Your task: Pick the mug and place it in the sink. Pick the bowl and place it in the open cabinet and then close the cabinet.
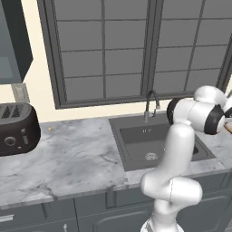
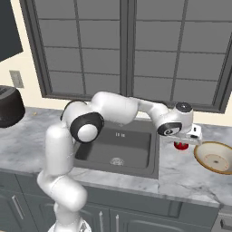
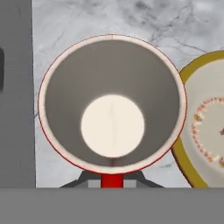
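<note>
Gripper (image 2: 182, 141) reaches out past the right edge of the sink (image 2: 136, 164), pointing straight down at the counter (image 2: 181, 174). Whether its fingers are spread or pressed together I cannot tell; in the hand view they sit hidden at the bottom edge, either side of a red handle stub.

Mug (image 3: 112, 104) lies directly beneath the gripper. The hand view looks straight down its mouth: white rim, shaded inner wall, pale round floor. So it stands upright, its axis in line with the gripper's approach, handle toward the bottom of that view. In the right base view only a small patch of red shows under the hand. Whether it is already pinched is unclear.

Bowl (image 2: 216, 157) sits just beside the mug, on the side away from the sink; rims look close to touching in the hand view. A dark toaster (image 1: 18, 128) stands well apart, far left along the counter.

Judgement: mug step in hand, grasp about to be made or just made; the carry then goes left, toward the basin.

Count: one mug, one bowl, one sink, one arm.
</note>
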